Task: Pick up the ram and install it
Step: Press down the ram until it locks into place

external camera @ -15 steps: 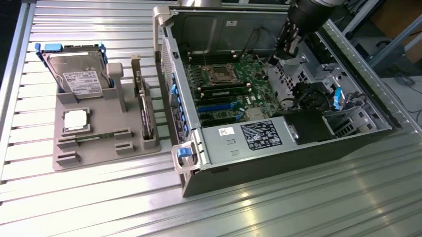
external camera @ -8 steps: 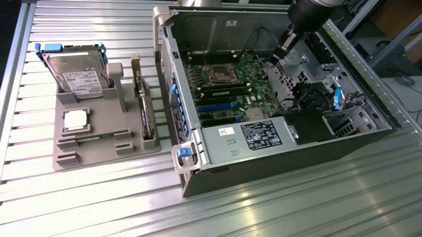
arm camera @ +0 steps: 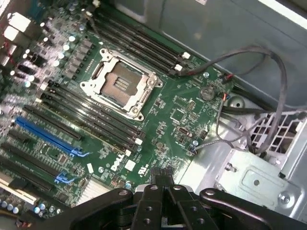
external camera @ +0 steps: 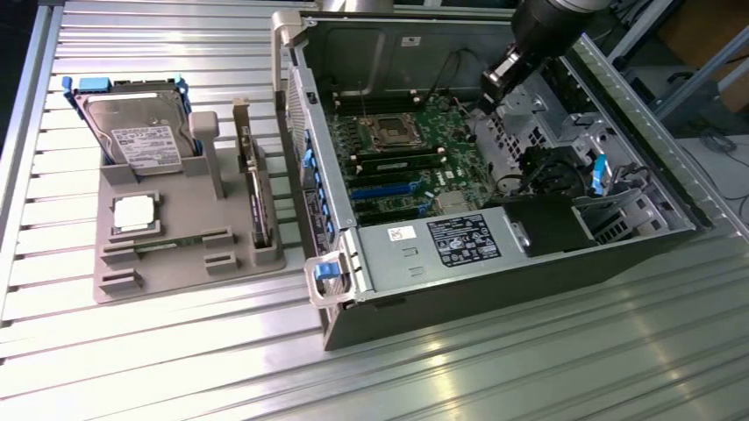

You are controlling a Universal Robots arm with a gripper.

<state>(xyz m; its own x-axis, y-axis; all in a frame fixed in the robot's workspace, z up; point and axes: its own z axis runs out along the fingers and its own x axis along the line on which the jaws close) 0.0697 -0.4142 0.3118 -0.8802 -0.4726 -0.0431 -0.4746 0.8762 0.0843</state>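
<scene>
My gripper (arm camera: 165, 194) hangs over the motherboard (arm camera: 182, 110) inside the case (external camera: 503, 289), jaws together and empty. The ram (external camera: 158, 249) seems to sit outside the case, cradled in the tray (external camera: 117, 289), probably for easy grasping.

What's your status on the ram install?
Gripper shut, empty, over the motherboard inside the case. Ram apparently in the grey tray, outside the case. One memory slot looks filled, the others empty, unobstructed.
</scene>
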